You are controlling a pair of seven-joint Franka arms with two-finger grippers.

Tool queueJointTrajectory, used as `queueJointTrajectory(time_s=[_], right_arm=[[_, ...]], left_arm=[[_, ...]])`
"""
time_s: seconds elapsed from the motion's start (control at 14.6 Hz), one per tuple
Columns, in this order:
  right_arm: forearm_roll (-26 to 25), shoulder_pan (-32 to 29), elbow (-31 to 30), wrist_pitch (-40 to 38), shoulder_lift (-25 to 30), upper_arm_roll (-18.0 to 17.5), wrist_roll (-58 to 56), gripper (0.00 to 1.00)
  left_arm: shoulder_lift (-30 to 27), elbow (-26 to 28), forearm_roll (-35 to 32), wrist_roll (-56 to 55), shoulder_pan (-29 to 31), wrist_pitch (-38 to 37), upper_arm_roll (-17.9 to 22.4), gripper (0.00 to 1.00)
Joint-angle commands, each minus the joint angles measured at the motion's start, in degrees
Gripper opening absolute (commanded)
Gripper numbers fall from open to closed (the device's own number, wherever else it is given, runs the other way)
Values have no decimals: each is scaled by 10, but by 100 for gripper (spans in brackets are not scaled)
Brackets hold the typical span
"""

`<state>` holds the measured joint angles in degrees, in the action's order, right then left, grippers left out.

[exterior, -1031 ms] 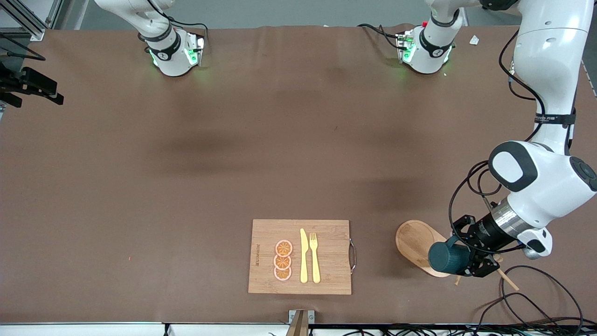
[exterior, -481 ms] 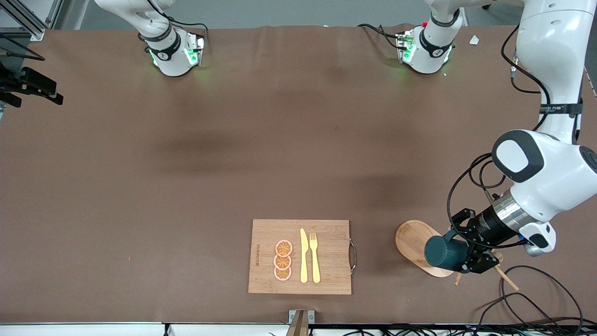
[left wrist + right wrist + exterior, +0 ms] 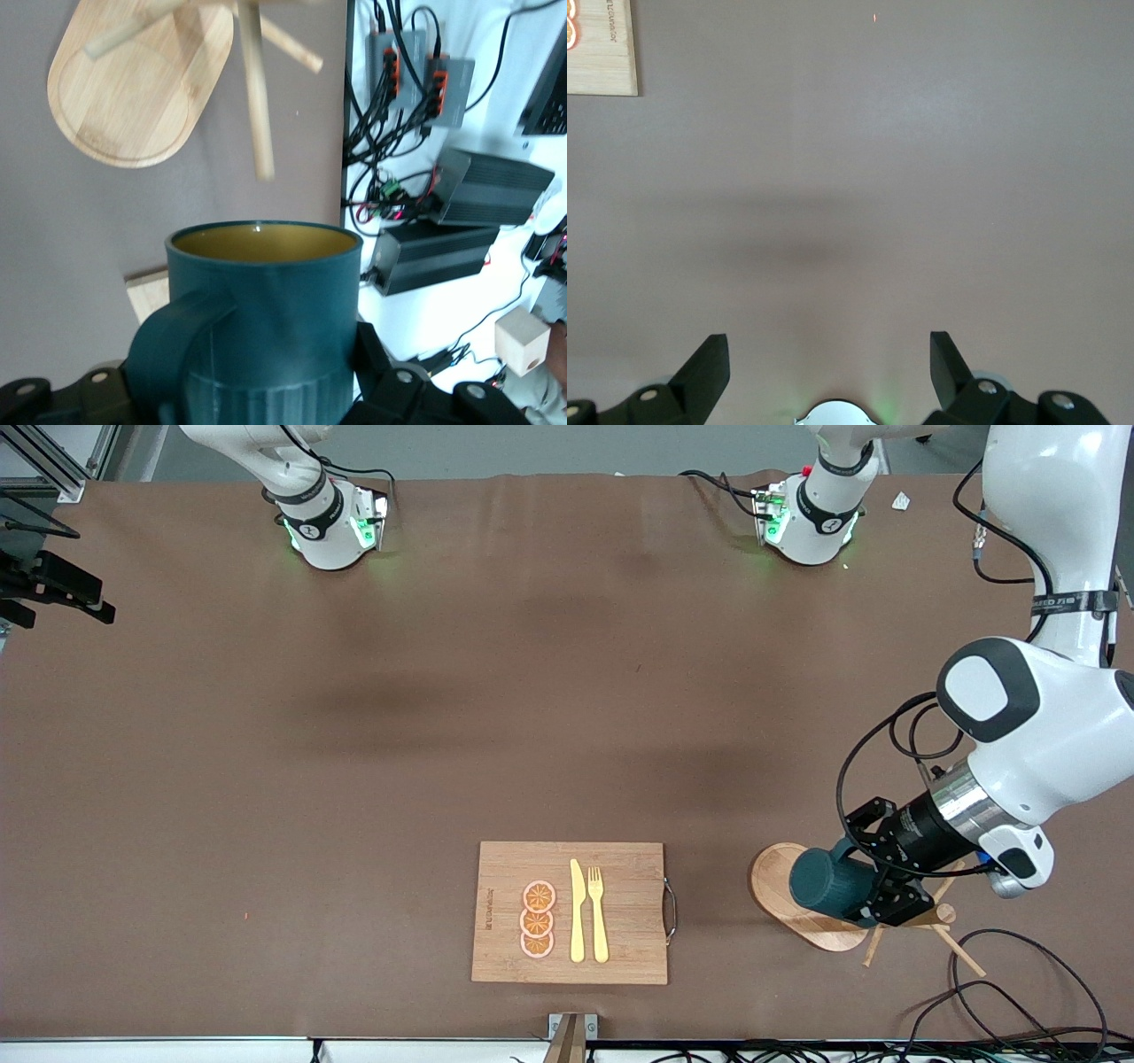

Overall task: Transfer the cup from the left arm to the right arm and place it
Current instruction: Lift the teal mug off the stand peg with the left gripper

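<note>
The dark teal cup (image 3: pixel 828 883) with ribbed sides and an ochre inside is held on its side in the air over the oval wooden base (image 3: pixel 778 879) of a mug stand. My left gripper (image 3: pixel 873 890) is shut on the cup. In the left wrist view the cup (image 3: pixel 266 301) fills the space between the black fingers (image 3: pixel 383 382), handle to one side, with the left gripper (image 3: pixel 261 390) closed around its ribbed part. My right gripper (image 3: pixel 828 352) is open and empty over bare table near its own base, and it waits. It is at the left edge of the front view.
The stand's wooden pegs (image 3: pixel 941 921) stick out beside the cup, and they also show in the left wrist view (image 3: pixel 257 106). A bamboo cutting board (image 3: pixel 629 877) near the front edge carries orange slices (image 3: pixel 538 919), a yellow knife (image 3: pixel 577 911) and a fork (image 3: pixel 598 912). Cables (image 3: pixel 1019 992) lie by the corner.
My left gripper has lifted the cup and carried it a little toward the right arm's end, off the stand's pegs and over the oval base. The right arm has not moved.
</note>
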<state>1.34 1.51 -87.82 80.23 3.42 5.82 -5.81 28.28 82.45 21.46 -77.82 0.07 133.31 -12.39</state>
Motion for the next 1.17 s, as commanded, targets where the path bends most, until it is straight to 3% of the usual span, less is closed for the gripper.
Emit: queueJointTrajectory(time_s=[0.0,0.34,0.76,1.1], right_arm=[[-7,-1,5,2,-4,-2,8,100],[-6,-2,5,5,-41,-2,8,100],[-11,-12,20,13,-114,-2,2,100],[-6,-39,20,56,-154,-2,-1,100]], left_arm=[[-20,5,-38,-13,-22,-10,3,70],[-19,4,-175,-118,-92,-10,3,70],[-12,-8,-274,-141,-177,-9,7,69],[-3,-8,-413,-206,-268,-9,11,69]])
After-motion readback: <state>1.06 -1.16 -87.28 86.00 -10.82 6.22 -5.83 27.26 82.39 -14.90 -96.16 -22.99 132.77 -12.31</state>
